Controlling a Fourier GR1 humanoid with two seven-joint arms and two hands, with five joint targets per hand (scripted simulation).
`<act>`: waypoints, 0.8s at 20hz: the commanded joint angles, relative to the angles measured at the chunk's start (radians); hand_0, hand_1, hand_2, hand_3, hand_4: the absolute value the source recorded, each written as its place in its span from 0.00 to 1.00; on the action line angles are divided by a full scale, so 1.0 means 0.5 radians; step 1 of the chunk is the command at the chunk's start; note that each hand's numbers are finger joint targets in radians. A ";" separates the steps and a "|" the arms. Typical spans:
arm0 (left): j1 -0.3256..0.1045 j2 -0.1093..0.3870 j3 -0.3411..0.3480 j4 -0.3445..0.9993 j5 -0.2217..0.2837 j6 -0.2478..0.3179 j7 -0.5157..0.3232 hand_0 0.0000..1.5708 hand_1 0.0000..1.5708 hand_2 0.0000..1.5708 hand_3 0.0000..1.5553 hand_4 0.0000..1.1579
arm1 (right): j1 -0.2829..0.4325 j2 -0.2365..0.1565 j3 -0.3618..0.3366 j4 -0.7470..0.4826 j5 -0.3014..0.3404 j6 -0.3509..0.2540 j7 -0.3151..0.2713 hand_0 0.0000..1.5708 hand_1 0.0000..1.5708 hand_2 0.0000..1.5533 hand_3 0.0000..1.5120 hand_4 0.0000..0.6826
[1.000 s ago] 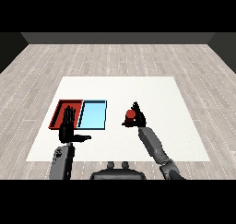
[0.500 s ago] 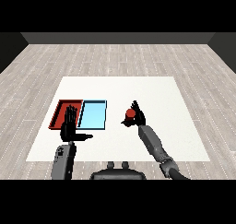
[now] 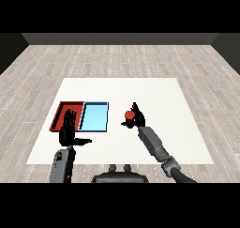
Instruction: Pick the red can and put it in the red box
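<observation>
The right hand has its fingers still straight at the red can near the middle — next, curl them round it (left hand open).

Head view, down across table

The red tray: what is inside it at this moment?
No object shows inside the red tray. The open left hand covers its near right corner, so that part cannot be checked. The red can is against the still-open right hand, right of the light blue tray.
</observation>
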 commanded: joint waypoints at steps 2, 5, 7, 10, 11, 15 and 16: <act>0.024 0.068 0.069 -0.093 0.095 -0.062 0.096 0.00 0.00 0.00 0.00 0.00 | 0.020 -0.030 -0.080 0.059 0.050 0.043 -0.020 0.00 0.00 0.00 0.00 0.00; -0.077 -0.041 -0.034 -0.036 -0.035 0.085 0.108 0.00 0.00 0.00 0.00 0.00 | -0.182 0.003 0.154 0.237 -0.110 -0.276 -0.109 0.97 0.97 0.97 0.97 0.72; -0.130 0.009 0.041 0.103 -0.035 0.054 0.001 0.00 0.00 0.00 0.00 0.00 | -0.159 0.003 0.105 0.279 0.037 -0.318 -0.051 0.97 0.97 0.95 0.95 0.84; -0.013 0.002 0.008 -0.063 0.033 0.005 0.075 0.00 0.00 0.00 0.00 0.00 | -0.130 0.003 0.168 0.110 0.064 -0.458 0.090 0.98 0.98 0.95 0.94 0.84; -0.075 -0.046 -0.019 0.034 -0.041 0.079 0.036 0.00 0.00 0.00 0.00 0.00 | -0.173 0.003 0.249 0.140 -0.034 -0.513 0.089 0.98 0.98 0.95 0.94 0.84; -0.044 -0.011 -0.021 -0.100 0.024 0.023 0.118 0.00 0.00 0.00 0.00 0.00 | -0.147 0.003 0.183 0.327 0.108 -0.394 -0.034 0.97 0.97 0.95 0.94 0.81; -0.025 -0.086 -0.081 -0.031 -0.096 0.114 0.026 0.00 0.00 0.00 0.00 0.00 | -0.133 -0.017 0.171 0.159 0.148 -0.469 0.134 0.97 0.97 0.95 0.94 0.81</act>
